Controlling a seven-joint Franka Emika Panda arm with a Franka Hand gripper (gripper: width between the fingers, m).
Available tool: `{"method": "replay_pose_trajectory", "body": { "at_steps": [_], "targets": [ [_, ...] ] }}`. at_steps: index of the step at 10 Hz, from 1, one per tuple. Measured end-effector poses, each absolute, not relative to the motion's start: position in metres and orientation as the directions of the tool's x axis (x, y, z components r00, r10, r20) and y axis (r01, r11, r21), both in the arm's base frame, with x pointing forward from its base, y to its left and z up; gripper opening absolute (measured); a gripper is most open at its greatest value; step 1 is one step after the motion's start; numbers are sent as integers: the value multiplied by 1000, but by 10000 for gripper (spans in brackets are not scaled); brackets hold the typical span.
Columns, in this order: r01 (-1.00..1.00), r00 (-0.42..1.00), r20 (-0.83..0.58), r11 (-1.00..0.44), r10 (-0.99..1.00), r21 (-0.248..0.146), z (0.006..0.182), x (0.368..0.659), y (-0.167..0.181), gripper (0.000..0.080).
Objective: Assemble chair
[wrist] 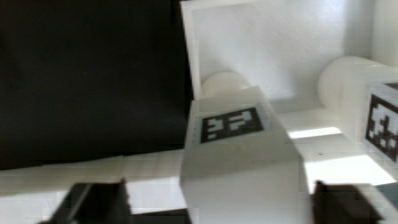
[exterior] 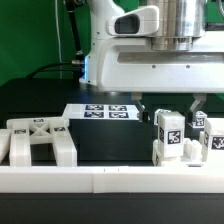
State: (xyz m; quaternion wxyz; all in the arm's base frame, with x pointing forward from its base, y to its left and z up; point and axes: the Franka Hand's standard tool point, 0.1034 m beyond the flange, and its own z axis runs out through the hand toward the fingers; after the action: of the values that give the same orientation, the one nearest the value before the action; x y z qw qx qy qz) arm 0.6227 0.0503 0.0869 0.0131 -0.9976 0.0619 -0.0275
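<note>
The chair lies in separate white tagged parts. A large flat part with an X-shaped frame (exterior: 38,140) lies at the exterior view's left. Several small blocky parts stand at the right: an upright block (exterior: 167,137) with a tag on its face, and others beside it (exterior: 212,142). My gripper (exterior: 168,108) is open just above that upright block, one finger on each side. In the wrist view the block (wrist: 240,150) runs between my dark fingers (wrist: 98,205); a gap shows on one side. Another tagged part (wrist: 379,120) stands close by.
The marker board (exterior: 100,111) lies on the black table behind the parts. A long low white border rail (exterior: 100,180) runs along the front edge. The robot's white body fills the upper part of the exterior view.
</note>
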Motion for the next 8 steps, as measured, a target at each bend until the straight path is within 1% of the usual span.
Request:
{"method": "replay_pose_trajectory", "body": {
  "at_steps": [1, 3, 6, 8],
  "targets": [
    [-139, 989, 53, -990, -141, -31, 87, 623, 50, 291],
    [-149, 987, 52, -988, -151, -32, 87, 623, 50, 291],
    [-350, 935, 44, -936, -352, -43, 86, 623, 51, 291],
    [-534, 844, 33, -844, -536, -51, 86, 622, 51, 291]
  ]
}}
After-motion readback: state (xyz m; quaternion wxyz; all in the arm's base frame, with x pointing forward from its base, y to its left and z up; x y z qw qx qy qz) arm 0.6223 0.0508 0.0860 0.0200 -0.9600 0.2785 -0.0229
